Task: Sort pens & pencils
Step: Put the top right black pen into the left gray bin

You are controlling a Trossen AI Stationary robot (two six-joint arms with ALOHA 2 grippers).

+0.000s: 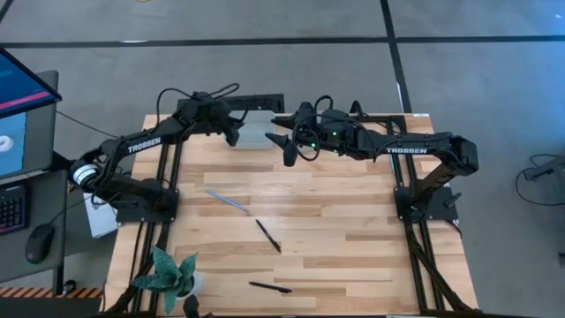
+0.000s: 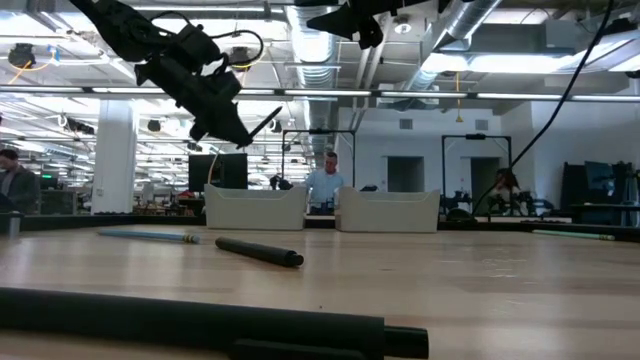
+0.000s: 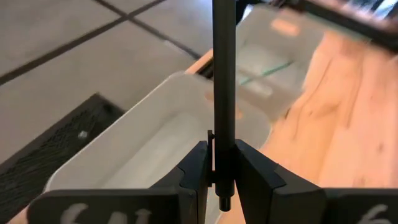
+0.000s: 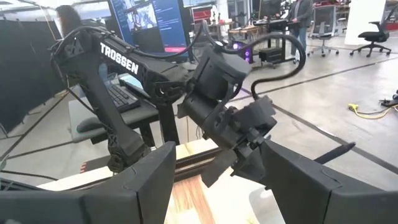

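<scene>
My left gripper (image 1: 233, 134) is raised at the table's far edge, shut on a black pen (image 3: 224, 87), above a white bin (image 3: 155, 143). A thin teal stick (image 3: 268, 70) lies in a second white bin (image 3: 292, 37) beside it. My right gripper (image 1: 287, 148) hovers open just right of the left one, its fingers (image 4: 143, 180) wide apart and holding nothing. On the table lie a teal stick (image 1: 227, 200), a black one (image 1: 267, 235) and another black one (image 1: 270, 287) near the near edge. My left gripper pinches the black pen near one end (image 3: 224, 158) between its two fingers (image 3: 196, 168). A short stub of that end (image 3: 224, 200) pokes back past them. The pen runs crosswise to the fingers and out to the side of them, lifted clear and slanting over the white bin (image 2: 255, 208).
The two white bins (image 2: 388, 210) stand side by side at the far edge's middle. A potted plant (image 1: 168, 274) sits at the near left corner. Bare wood (image 1: 353, 247) lies right of the loose sticks. The arm bases (image 1: 141, 196) stand at both sides. People show in the room behind.
</scene>
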